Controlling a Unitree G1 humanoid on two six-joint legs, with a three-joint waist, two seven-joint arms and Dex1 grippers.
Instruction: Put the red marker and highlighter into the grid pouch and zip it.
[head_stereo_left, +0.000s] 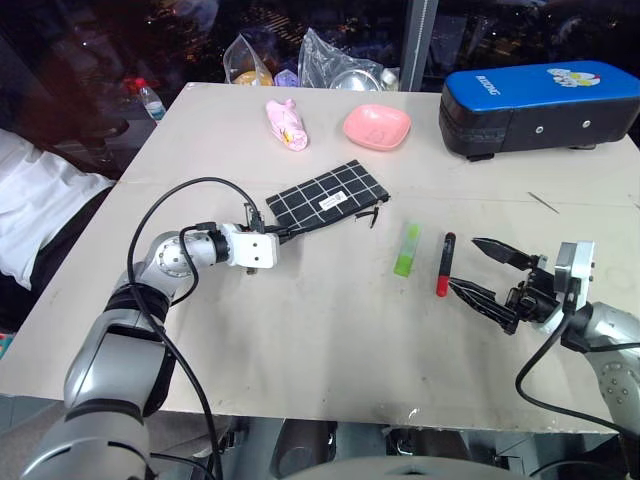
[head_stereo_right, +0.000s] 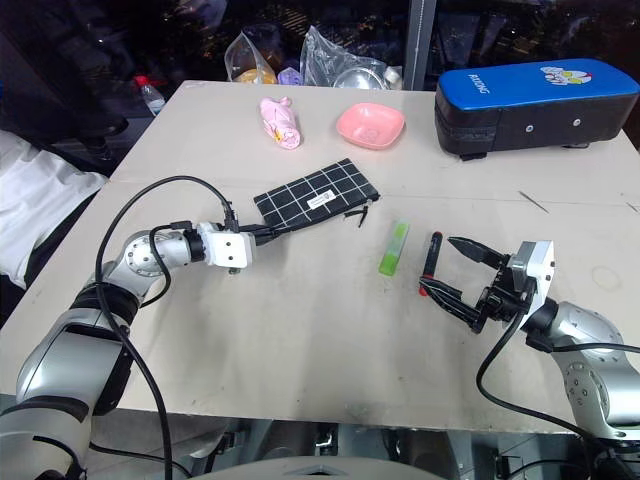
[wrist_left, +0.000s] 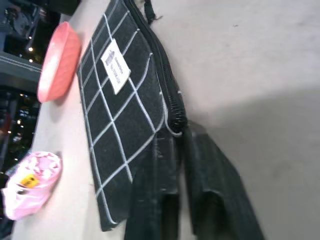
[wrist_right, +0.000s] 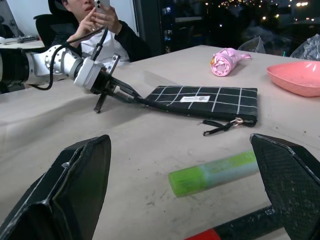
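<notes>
dark night-time windows back a wide beige counter (head_stereo_left: 300, 330), and on it the flat black fabric grid pouch with thin white lines and a small white label (head_stereo_left: 325, 196) lies near the middle, its long axis running diagonally and its zipper edge turned toward the robot. the left tool (head_stereo_left: 281, 232) has its two black fingers together, pinched on the pouch's near left corner at the end of the zipper, as the left wrist view shows. the black pull cord (head_stereo_left: 373, 216) hangs at the opposite, right-hand end, and the zipper looks closed. just right of that end lie the short chunky light-green highlighter with a paler cap (head_stereo_left: 406, 250) and, parallel beside it but apart, the slim black marker with red cap (head_stereo_left: 444, 264), both pointing roughly away from the robot. the right tool (head_stereo_left: 485, 268) hovers just right of the marker with its fingers spread wide apart around nothing, aimed leftward across the marker's long axis. so the right arm is plainly the nearer one to both pens, while the left anchors the pouch; the pouch mouth lies up and left from the pens. likely the zipper must be drawn open before anything goes in.
</notes>
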